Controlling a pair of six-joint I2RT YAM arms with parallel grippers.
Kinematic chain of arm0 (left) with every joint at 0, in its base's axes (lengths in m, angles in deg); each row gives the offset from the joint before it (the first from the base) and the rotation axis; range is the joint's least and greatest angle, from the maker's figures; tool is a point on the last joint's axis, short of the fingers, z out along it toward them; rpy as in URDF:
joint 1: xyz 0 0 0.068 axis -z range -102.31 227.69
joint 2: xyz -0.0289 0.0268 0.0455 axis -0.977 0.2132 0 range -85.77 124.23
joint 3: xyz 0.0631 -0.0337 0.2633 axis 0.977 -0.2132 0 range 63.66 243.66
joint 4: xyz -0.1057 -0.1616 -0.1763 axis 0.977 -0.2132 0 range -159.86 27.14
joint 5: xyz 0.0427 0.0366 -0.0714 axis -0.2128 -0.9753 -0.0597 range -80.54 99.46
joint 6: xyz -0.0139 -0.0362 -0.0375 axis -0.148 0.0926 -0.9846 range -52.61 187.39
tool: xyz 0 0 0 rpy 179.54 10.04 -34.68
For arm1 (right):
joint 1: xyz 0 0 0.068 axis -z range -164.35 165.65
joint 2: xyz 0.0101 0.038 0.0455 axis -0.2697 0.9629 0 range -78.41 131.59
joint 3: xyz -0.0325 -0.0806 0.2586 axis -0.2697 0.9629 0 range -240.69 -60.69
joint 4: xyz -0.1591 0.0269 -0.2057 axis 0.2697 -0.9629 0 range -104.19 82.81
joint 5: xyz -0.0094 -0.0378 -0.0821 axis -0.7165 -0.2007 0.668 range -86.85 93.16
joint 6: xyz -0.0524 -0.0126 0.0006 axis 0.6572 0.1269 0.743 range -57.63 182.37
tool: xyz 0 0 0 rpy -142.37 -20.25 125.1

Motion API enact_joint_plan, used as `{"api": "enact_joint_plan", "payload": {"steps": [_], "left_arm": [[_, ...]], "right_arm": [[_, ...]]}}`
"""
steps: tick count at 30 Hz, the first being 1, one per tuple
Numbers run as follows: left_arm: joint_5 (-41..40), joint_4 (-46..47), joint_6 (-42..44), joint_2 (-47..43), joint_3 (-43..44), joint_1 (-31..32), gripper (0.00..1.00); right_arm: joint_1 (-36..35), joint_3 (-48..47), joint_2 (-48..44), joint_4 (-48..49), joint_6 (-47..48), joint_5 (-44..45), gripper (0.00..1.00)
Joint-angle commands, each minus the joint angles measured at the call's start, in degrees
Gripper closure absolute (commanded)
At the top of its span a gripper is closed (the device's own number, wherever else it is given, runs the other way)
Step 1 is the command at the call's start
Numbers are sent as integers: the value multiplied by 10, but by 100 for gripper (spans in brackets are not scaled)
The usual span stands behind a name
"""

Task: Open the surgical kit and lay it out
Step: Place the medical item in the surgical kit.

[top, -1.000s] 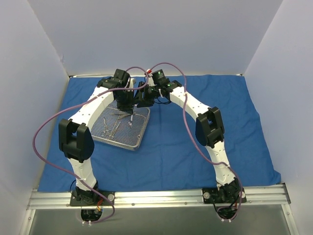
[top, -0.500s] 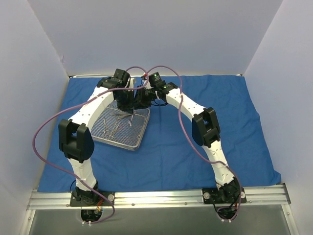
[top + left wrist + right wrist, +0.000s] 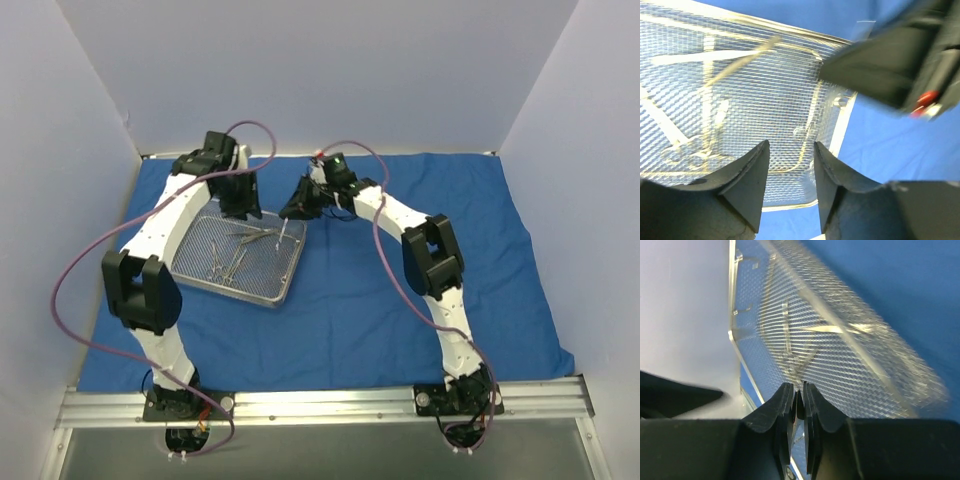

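Aluminium rail point(image 3: 330, 405) runs along the near edge of the table. Both arms rise from it and lean away toward the far half. Past the rail the royal-blue cloth wrap point(image 3: 400, 290) lies opened out flat, covering the table almost from wall to wall.

On the cloth's left half, well in from the near hem, sits the wire-mesh tray point(image 3: 268, 278), turned a little so that one corner points toward the rail. Several thin ring-handled instruments point(image 3: 225, 263) lie loose on its mesh floor, some crossed over one another. Their exact number cannot be told.

Farther back, at the tray's far edge, the left gripper point(image 3: 241, 208) hangs above the mesh. Its wrist view shows the two fingers spread apart with nothing between them, and the tray floor and some of the blue cloth show through the gap.

Just to its right, over the tray's far right corner, is the right gripper point(image 3: 293, 212), close to the left one but not touching it. In the right wrist view its fingers point(image 3: 782, 405) are pressed almost together, with only a thin slit left between them. From above, a single slender instrument point(image 3: 281, 233) hangs from their tip and points down toward the mesh — the fingers are pinching it.

Behind everything stand the plain white walls point(image 3: 320, 70) that close in the table.
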Motion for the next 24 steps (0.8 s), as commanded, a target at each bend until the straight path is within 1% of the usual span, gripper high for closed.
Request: {"api": "enact_joint_plan", "payload": {"steps": [1, 2, 3, 4, 6, 7, 10, 12, 13, 14, 15, 16, 18, 19, 20, 21, 22, 24], "left_arm": [[13, 26, -11, -74, -12, -44, 49], [18, 35, -11, -79, -29, -59, 48], [28, 39, -11, -83, -37, -65, 48], [32, 41, -12, -87, -45, -70, 48], [38, 49, -11, -95, -61, -77, 47], [42, 49, -10, -95, -64, -79, 47], [53, 47, -9, -89, -65, -80, 48], [52, 45, -5, -89, -61, -81, 48], [52, 44, -2, -86, -58, -80, 47], [52, 40, 0, -84, -55, -81, 47], [50, 37, 4, -82, -52, -82, 47], [49, 35, 5, -78, -47, -84, 47], [53, 36, 5, -75, -47, -86, 47], [56, 37, 5, -73, -48, -87, 47], [65, 42, 6, -69, -50, -91, 47], [70, 45, 5, -68, -52, -91, 47], [75, 48, 4, -65, -55, -93, 47], [91, 52, -1, -61, -59, -99, 47]], "right_arm": [[65, 114, -89, 196, -84, -2, 100], [80, 139, -109, 238, -115, 7, 100], [94, 158, -116, 296, -124, 12, 100], [123, 179, -119, 319, -132, 13, 100], [152, 183, -124, 342, -147, 27, 100], [181, 176, -124, 337, -150, 34, 100], [217, 175, -134, 328, -168, 62, 100], [252, 150, -138, 220, -165, 91, 100], [262, 138, -139, 184, -164, 127, 100], [283, 127, -145, 158, -170, 145, 100], [292, 123, -150, 113, -178, 162, 100], [299, 124, -153, 115, -200, 171, 100], [311, 97, -149, 62, -214, 179, 100], [328, 95, -149, 60, -216, 181, 100], [334, 105, -156, 121, -229, 169, 100], [343, 135, -160, 145, -231, 170, 100], [347, 147, -166, 153, -231, 179, 100], [353, 185, -182, 203, -249, 200, 100]]}}
